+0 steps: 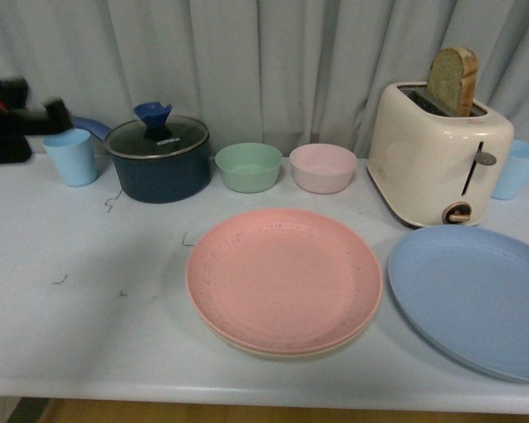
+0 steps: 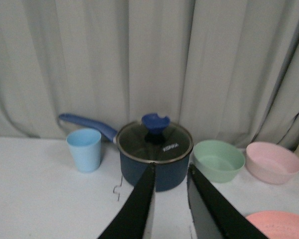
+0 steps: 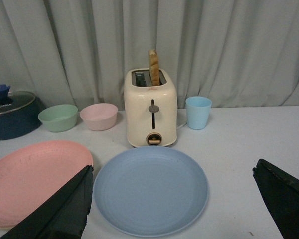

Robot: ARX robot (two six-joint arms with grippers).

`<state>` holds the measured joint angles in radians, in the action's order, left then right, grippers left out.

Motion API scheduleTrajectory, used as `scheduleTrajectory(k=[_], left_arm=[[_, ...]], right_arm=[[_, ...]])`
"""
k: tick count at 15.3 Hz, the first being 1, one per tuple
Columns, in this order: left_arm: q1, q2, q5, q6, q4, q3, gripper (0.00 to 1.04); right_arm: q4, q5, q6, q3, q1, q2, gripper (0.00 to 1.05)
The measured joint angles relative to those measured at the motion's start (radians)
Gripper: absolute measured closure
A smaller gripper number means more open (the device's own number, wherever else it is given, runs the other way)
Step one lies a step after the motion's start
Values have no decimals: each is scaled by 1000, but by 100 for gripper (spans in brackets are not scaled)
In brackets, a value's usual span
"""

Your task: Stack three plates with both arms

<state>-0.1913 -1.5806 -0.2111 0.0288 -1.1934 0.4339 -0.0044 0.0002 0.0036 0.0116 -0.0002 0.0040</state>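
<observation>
- Fingers of the right gripper stood wide apart and empty, well above the tabletop, one on either side of the blue plate in the right wrist view.
- Left gripper held nothing. Its fingers showed only a narrow gap and pointed at the pot, away from the plates.
- Pink plate lay on the beige plate, whose rim showed just under its near edge, so two of the three looked stacked mid-tabletop.
- Blue plate lay flat and alone to the right of that pair, not touching it, with its far rim near the toaster. The step in hand was judged to be carrying it onto the pink plate.
- A flat plate offered little to grip. Pinching the rim at the near or right edge, one finger under the lip, seemed sounder than spanning the whole plate.
- Lifting it clear of the pink rim, keeping it level and lowering it centred would let the rims nest. Dragging it risked shoving the pair.
- Approaching from the near side would keep clear of the toaster, and the left gripper could steady the pair.
</observation>
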Motion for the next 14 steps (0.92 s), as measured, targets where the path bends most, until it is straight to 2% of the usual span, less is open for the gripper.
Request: scheduleTrajectory(k=[5, 14], left_arm=[[19, 83, 47, -10, 22, -106, 103], [61, 185, 77, -14, 57, -207, 103]], right_arm=[[1, 0, 0, 0, 0, 0, 6], [0, 0, 0, 0, 0, 0, 6]])
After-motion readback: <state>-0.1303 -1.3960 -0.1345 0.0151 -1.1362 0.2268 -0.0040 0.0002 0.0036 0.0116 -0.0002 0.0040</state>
